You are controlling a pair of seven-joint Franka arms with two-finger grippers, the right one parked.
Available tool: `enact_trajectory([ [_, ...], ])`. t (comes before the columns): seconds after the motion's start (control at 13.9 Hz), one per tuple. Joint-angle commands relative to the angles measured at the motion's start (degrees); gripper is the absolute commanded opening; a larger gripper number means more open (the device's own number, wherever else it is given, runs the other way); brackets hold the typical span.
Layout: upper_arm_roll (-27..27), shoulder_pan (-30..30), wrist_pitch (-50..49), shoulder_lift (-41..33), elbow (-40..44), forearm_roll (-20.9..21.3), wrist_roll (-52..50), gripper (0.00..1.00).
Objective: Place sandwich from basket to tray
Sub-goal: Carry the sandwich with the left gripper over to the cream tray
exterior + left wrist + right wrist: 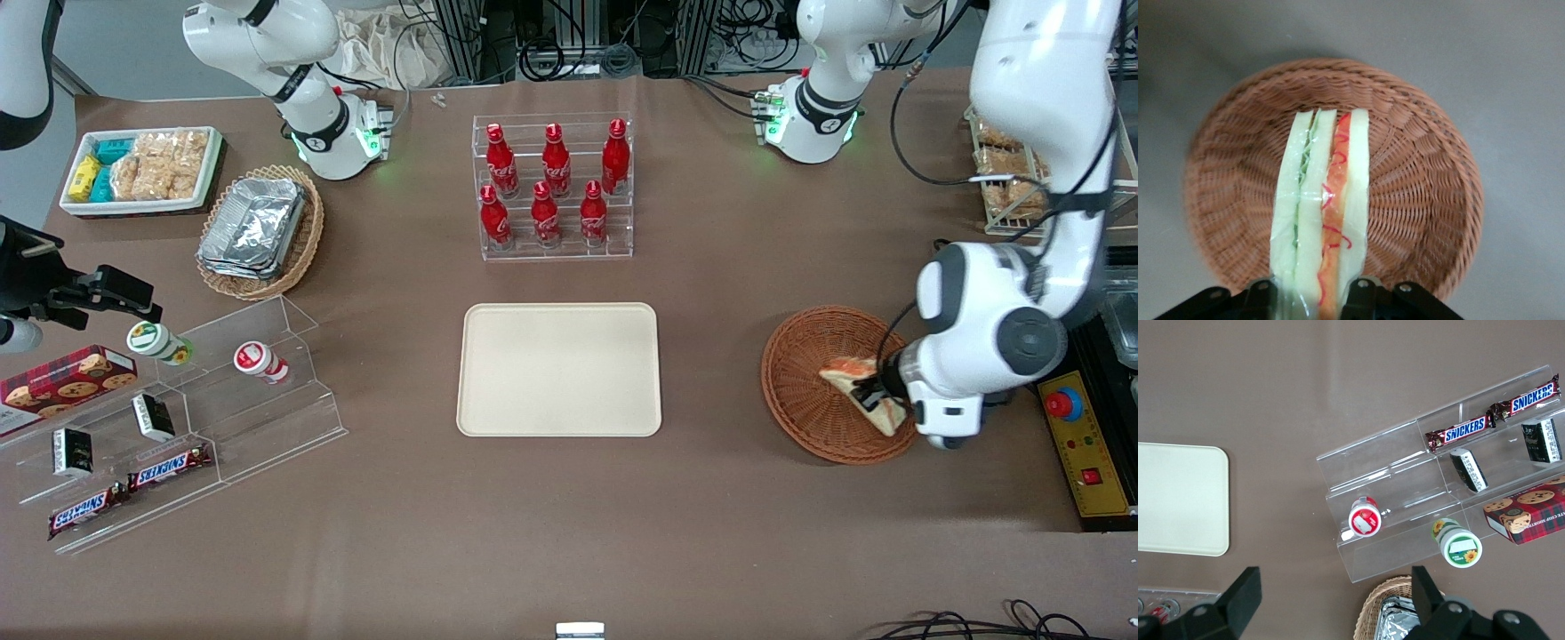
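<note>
Front view shows the counter [711, 533] with the tray [559, 369] in its middle, and nothing lies on this tray yet. Toward the working arm's end of the counter stands the basket [805, 391], and the sandwich [845, 372] is over it, not yet carried away. The gripper [876, 391] is raised above the basket and pinches the sandwich; in the left wrist view the sandwich [1319, 213] stands on edge between the two fingers [1361, 293], which press its wrapped sides, with the basket [1418, 173] under it. So I judge that the grasp is made and the lift begun, while the travel to the tray and the release are left to do.

Readable writing is little: two chocolate bars [1458, 431] on the clear stepped stand [1405, 493] say SNICKERS. The red bottles [556, 187] in the clear rack have white script, too small to read.
</note>
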Motion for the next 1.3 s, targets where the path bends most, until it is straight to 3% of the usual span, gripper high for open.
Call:
enact_trajectory([
  [0.0,-0.1,0.1,-16.5,-0.6,14.1,0.2,2.8,0.0],
  [0.22,-1.1,-0.1,-28.6,-0.8,24.6,-0.6,5.8,0.0],
  [0.36,-2.1,-0.4,-30.8,-0.7,30.5,-4.2,12.9,0.0],
  [0.51,-7.0,-0.5,-30.1,-0.1,32.1,-4.1,20.3,0.0],
  [0.65,-10.5,-2.1,-27.7,0.9,31.6,-3.8,20.0,0.0],
  [0.87,-10.5,-10.4,-20.8,4.7,30.7,-2.9,17.1,0.0],
  [1.23,-10.5,-21.1,-11.8,15.2,30.5,4.0,10.0,0.0],
])
